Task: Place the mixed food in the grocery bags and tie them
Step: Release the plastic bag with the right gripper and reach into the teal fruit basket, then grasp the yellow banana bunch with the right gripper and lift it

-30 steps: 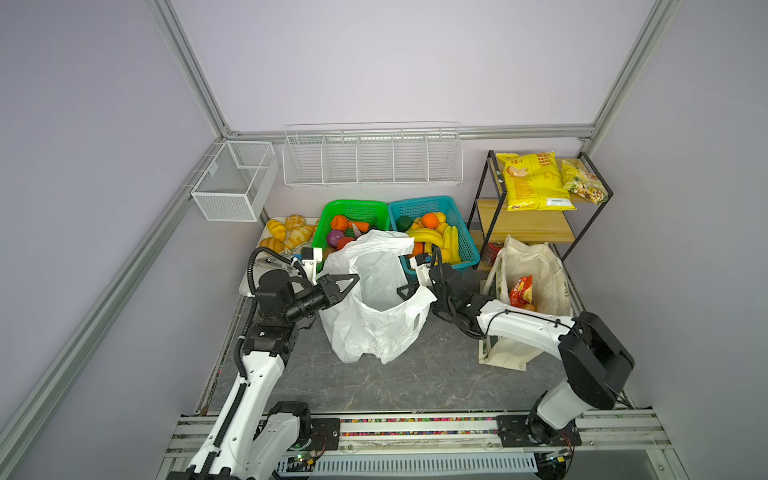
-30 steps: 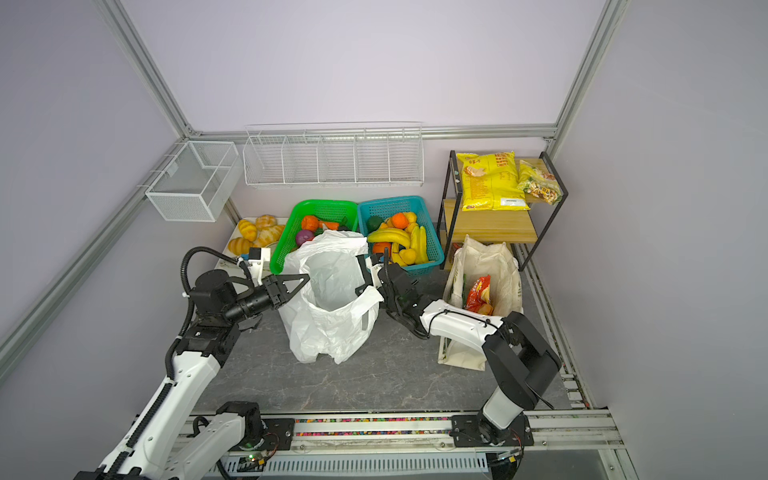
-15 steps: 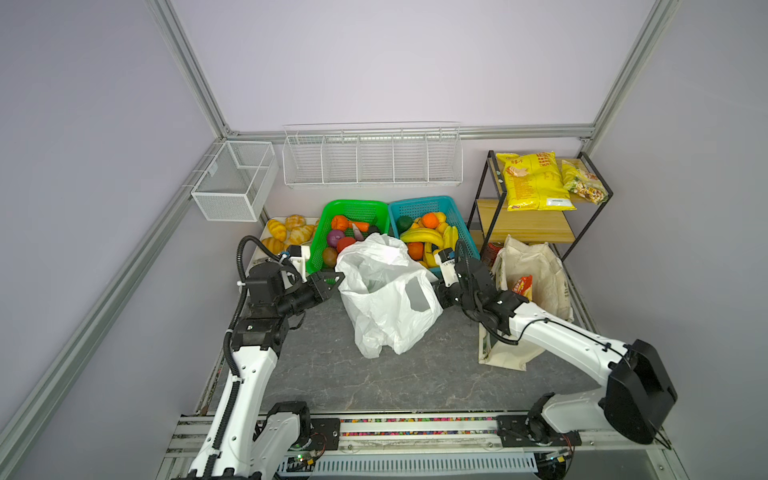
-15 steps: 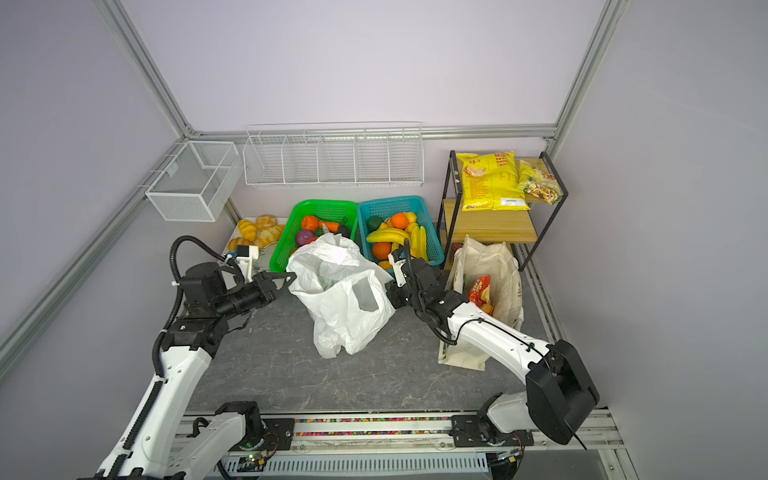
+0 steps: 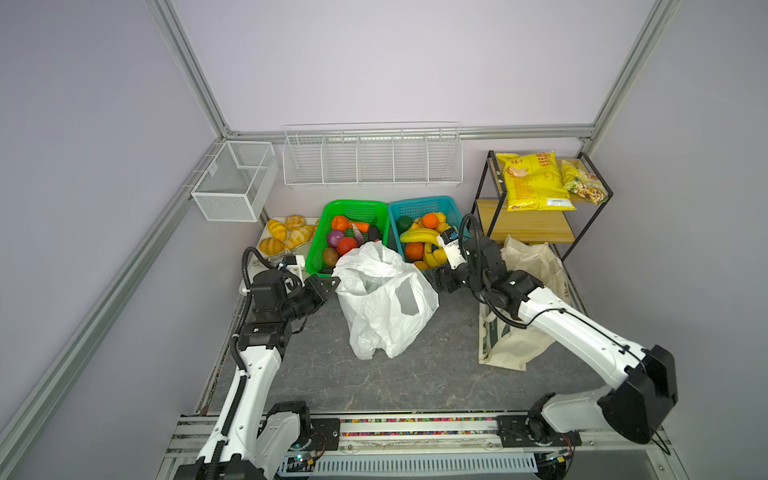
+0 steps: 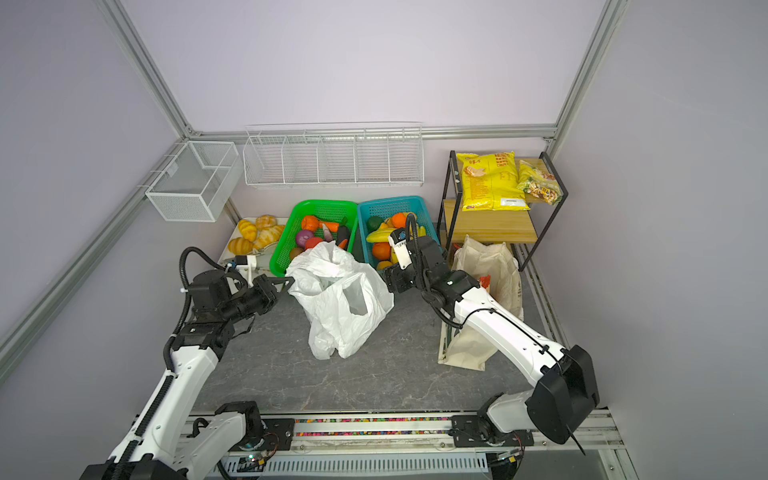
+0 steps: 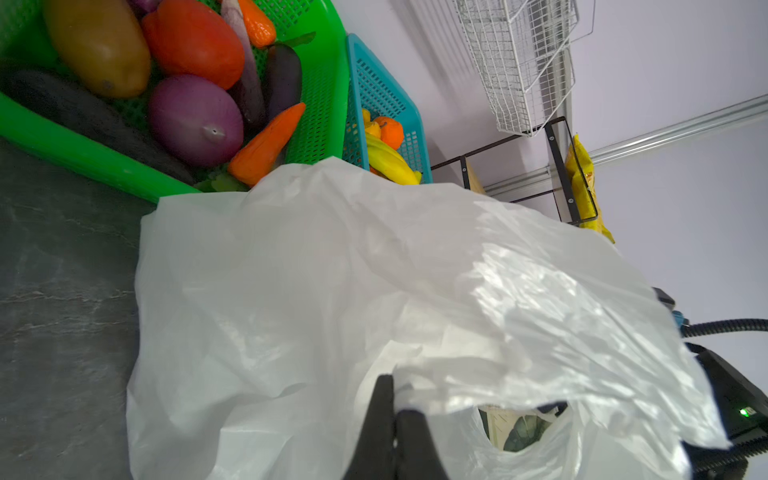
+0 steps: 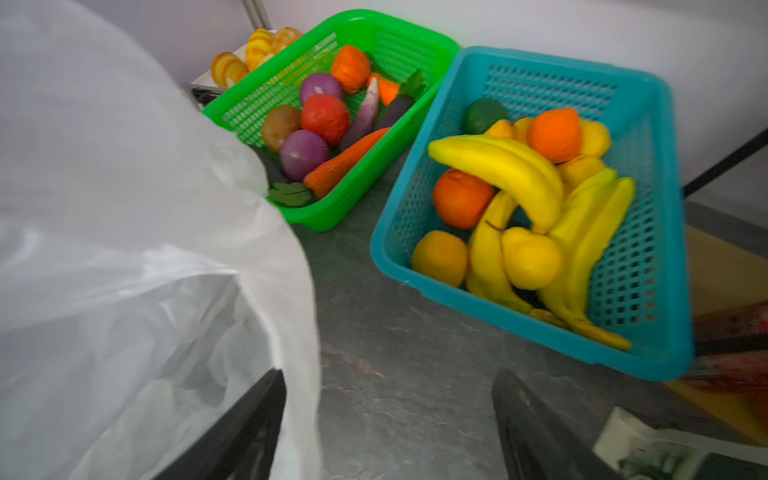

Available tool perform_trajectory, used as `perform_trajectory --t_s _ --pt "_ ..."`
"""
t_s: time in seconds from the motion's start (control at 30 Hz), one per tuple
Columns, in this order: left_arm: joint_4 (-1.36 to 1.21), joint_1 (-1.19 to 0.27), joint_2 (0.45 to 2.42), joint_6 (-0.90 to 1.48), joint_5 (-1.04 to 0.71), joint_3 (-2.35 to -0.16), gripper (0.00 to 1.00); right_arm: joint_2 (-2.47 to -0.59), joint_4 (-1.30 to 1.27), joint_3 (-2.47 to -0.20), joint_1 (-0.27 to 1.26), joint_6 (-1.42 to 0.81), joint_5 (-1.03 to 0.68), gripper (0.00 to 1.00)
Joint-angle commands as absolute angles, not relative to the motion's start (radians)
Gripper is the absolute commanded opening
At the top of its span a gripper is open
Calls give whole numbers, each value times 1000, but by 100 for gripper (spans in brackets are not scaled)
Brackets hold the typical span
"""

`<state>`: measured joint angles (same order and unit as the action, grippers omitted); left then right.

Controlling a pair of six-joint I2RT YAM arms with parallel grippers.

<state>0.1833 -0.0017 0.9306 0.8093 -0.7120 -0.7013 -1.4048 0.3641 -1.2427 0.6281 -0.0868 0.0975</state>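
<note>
White plastic bag (image 5: pixel 382 309) blocks green basket (image 5: pixel 353 204); left pincer (image 7: pixel 392 401) pinches it, right pincer (image 8: pixel 388 376) wide.

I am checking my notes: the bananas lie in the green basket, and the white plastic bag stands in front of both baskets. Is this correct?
One point is wrong: the bananas lie in the teal basket, not the green basket, as the right wrist view shows. The white plastic bag does stand in front of both baskets.
</note>
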Motion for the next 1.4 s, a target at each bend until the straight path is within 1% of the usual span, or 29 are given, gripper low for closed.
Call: perform_trajectory --t_s 0.0,0.07,0.13,0.3,0.53,0.63,0.83,0.93,1.1,1.37 --pt "115 3 923 856 -712 -702 0 -1489 460 -1330 628 -54 235 84" --pt "131 3 914 841 -703 -709 0 -1557 457 -1380 620 -19 303 84" --pt "168 2 904 811 -685 -726 0 -1617 432 -1421 607 27 328 84" --pt "219 3 890 755 -646 -747 0 -1787 331 -1522 579 205 307 86" --pt "211 3 894 749 -650 -739 0 -2028 359 -1723 544 357 275 90" --pt "213 3 893 748 -650 -742 0 -2115 376 -1800 538 415 324 90" --pt "202 3 898 752 -646 -741 0 -2237 409 -1939 505 473 304 87" --pt "197 3 902 754 -647 -738 0 -2283 420 -1991 498 516 276 82" --pt "188 2 907 755 -644 -726 0 -2322 427 -2029 495 588 238 58" --pt "164 2 933 760 -654 -726 0 -2288 407 -2033 495 676 225 29"
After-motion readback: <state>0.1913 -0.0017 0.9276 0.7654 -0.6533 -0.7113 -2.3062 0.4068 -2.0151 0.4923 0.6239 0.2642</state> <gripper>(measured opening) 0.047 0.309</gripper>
